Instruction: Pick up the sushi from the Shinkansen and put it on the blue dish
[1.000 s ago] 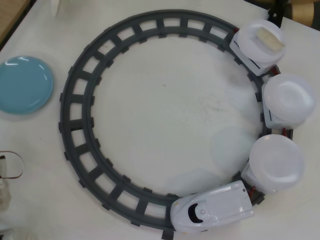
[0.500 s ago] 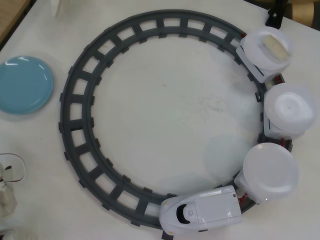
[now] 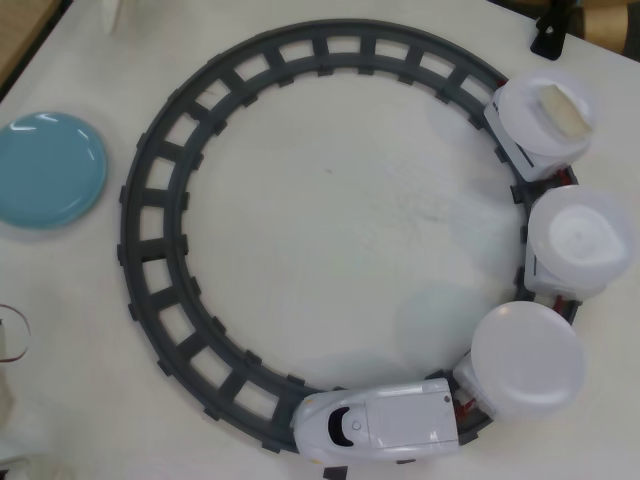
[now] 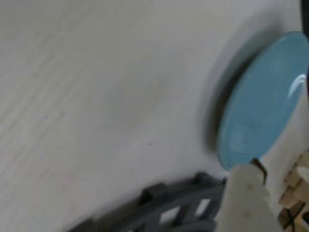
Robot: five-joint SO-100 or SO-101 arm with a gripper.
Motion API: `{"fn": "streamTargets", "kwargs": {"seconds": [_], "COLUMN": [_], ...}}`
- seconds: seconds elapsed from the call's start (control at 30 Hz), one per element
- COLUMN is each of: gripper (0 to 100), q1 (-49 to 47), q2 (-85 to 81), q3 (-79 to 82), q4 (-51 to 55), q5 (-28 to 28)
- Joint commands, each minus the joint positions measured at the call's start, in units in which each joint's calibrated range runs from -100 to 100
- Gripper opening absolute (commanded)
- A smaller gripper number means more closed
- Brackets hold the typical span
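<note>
The cream-beige sushi (image 3: pixel 562 110) lies on the round white plate of the last car (image 3: pixel 530 125) at the upper right of the overhead view. The white Shinkansen (image 3: pixel 380 422) stands on the grey track (image 3: pixel 160 180) at the bottom, with its three plate cars curving up the right side. The blue dish (image 3: pixel 48 168) sits empty on the table at the far left, outside the track. In the wrist view the blue dish (image 4: pixel 263 101) is at the right, and one pale gripper finger (image 4: pixel 246 198) rises from the bottom edge just below it. The second finger does not show. The gripper does not show in the overhead view.
The middle car's plate (image 3: pixel 580 240) is empty, and the plate nearest the engine (image 3: pixel 527 360) is bare. A stretch of track (image 4: pixel 169 203) runs along the bottom of the wrist view. Light wooden pieces (image 4: pixel 294 191) are at its lower right. A black stand (image 3: pixel 552 35) is at the top right.
</note>
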Motion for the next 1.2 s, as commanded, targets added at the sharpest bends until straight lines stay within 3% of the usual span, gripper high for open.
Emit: {"fn": "streamTargets", "kwargs": {"seconds": [0.0,0.2,0.47,0.73,0.9,1.17], "gripper": [27,27,27,27,28,28], "q1": [0.97,6.07,18.04,35.30,35.30,35.56], "q2": [0.31,4.30,26.53,49.34,56.31,57.05], "q3": [-8.22,-18.86,-37.80,-59.17,-63.95,-64.40], "q4": [0.96,2.66,2.49,6.65,17.61,25.17], "q5": [0.46,1.30,1.35,-4.56,-4.20,-4.46]}}
